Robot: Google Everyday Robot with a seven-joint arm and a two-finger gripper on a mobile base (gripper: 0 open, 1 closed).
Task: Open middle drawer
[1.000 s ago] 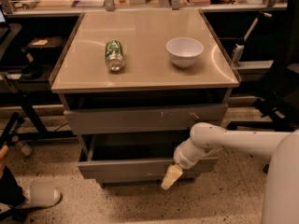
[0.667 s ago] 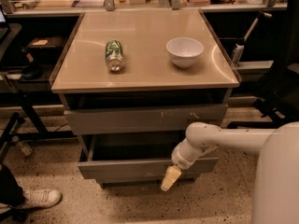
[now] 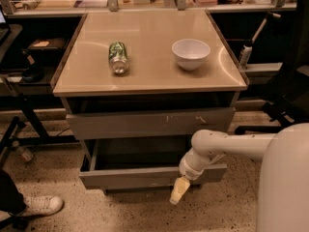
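The middle drawer (image 3: 145,177) is the wide grey drawer with a plain flat front. It stands pulled out from the cabinet, and its grey tray interior (image 3: 137,154) shows. Above it is the taller drawer front (image 3: 149,123) with pale scratch marks, which is shut. My gripper (image 3: 179,190) hangs at the right part of the middle drawer's front panel, its pale yellow tip pointing down over the panel's lower edge. My white arm (image 3: 227,146) reaches in from the right.
A green can (image 3: 118,57) lies on its side on the beige cabinet top (image 3: 145,74), and a white bowl (image 3: 190,53) stands to its right. A person's white shoe (image 3: 41,205) is on the floor at the left. Chair bases and desk legs stand on both sides.
The white bulk of my arm fills more of the right edge than before. The gripper and the middle drawer have hardly moved.
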